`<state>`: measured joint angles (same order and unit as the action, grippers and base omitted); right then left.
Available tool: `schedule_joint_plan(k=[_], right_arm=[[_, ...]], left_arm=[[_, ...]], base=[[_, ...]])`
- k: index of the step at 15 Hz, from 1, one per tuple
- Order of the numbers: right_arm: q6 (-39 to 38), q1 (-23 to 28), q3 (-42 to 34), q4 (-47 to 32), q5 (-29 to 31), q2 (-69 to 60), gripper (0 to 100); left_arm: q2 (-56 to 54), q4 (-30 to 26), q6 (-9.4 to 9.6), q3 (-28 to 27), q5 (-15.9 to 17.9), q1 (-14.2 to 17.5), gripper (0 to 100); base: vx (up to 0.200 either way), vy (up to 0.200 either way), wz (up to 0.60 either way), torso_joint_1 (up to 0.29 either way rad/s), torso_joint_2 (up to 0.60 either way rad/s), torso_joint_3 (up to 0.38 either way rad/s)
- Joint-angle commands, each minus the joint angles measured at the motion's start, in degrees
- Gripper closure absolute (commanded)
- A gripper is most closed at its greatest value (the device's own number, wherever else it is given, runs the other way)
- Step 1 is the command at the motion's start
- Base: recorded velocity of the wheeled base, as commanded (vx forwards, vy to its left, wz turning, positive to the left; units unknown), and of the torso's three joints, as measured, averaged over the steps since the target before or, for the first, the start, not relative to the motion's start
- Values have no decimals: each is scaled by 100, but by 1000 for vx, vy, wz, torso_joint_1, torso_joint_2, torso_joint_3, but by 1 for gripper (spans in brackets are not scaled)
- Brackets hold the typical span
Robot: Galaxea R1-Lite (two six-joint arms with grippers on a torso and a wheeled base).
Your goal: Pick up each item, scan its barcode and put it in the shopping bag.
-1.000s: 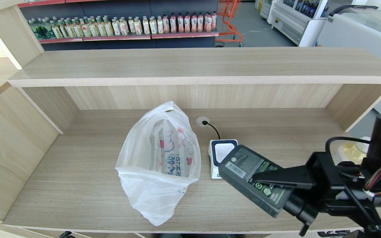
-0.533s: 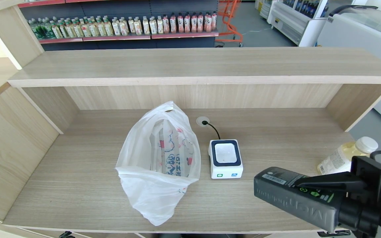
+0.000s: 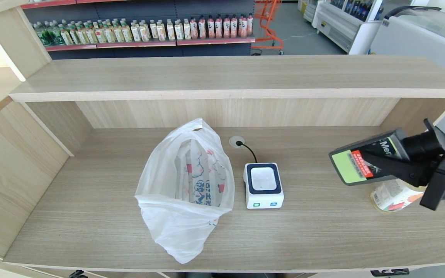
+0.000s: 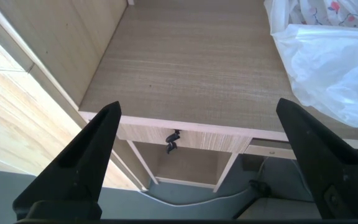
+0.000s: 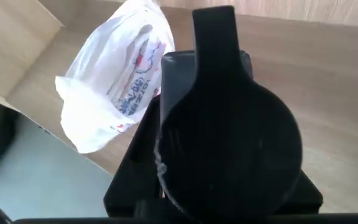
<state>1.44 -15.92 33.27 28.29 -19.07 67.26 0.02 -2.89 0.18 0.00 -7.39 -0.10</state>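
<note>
Packet (image 3: 201, 181) in shopping bag (image 3: 176, 227); right claw (image 3: 366, 163) clamps dark box (image 3: 347, 166) — unbagged; bottle (image 3: 394, 195) waiting on surface (image 3: 323, 231); left claw (image 4: 197, 111) spread, empty.

right gripper (image 3: 365, 162) clamped, left gripper (image 4: 197, 112) spread wide.

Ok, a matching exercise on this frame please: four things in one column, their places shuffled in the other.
Things:
1 bag
2 scanner
3 box
4 bottle

Places:
A in the right gripper, off the counter
B at the counter's right end, partly behind that gripper
C mid-counter, its cable running back
D left of the scanner, items inside

Pairs: 1-D; 2-C; 3-A; 4-B
</note>
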Motion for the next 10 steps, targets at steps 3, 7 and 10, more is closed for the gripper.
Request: schedule_joint_plan(k=[3, 7, 10], right_arm=[[-2543, -860, 540, -8, 834, 1800, 100], [-3053, -974, 760, 18, 826, 2837, 100], [-3334, -983, 1252, 9, 817, 3312, 100]], left_arm=[[-2, -1, -1, 0, -8, 1, 0], [-2, -1, -1, 0, -8, 1, 0], [-2, -1, -1, 0, 0, 1, 0]], base=[[0, 0, 0, 0, 0, 0], [0, 0, 0, 0, 0, 0], [0, 0, 0, 0, 0, 0]])
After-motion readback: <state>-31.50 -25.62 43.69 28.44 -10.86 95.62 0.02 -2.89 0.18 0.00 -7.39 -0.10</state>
